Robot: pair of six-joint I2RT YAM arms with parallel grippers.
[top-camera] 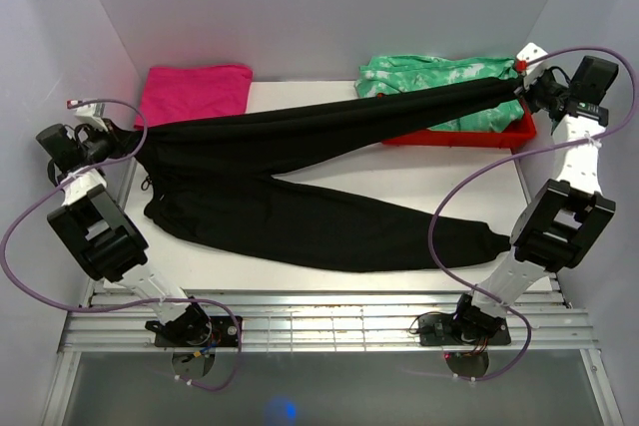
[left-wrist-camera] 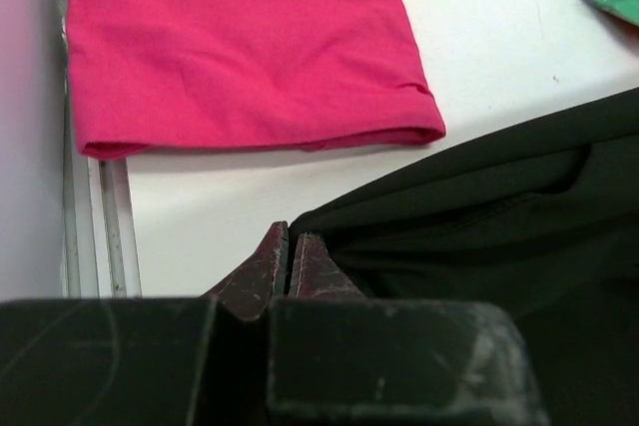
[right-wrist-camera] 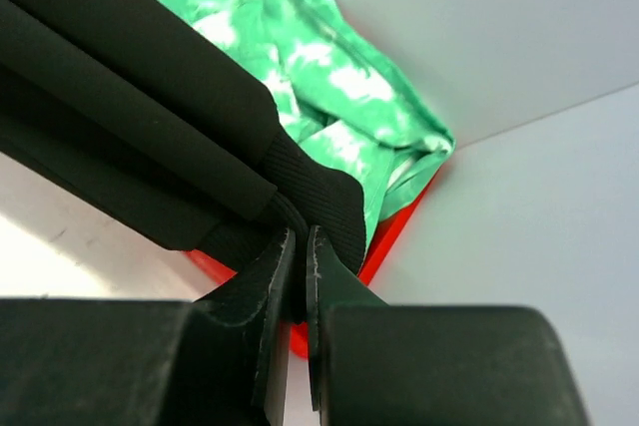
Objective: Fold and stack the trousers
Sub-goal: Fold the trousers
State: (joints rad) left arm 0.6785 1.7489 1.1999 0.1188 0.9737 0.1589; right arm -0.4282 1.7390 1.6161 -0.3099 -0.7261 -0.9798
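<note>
Long black soft-fabric jogger trousers (top-camera: 300, 216) lie left of the red plastic tray (top-camera: 469, 139), one leg stretched over it. My left gripper (top-camera: 133, 142) pinches the waistband, my right gripper (top-camera: 521, 87) that leg's cuff. The legs are apart, so I judge folding barely begun.

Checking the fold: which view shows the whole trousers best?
Top external: the trousers show nearly whole, both legs. Left wrist sees only fabric at the left pincer; right wrist only a cuff in the right pincer.
</note>
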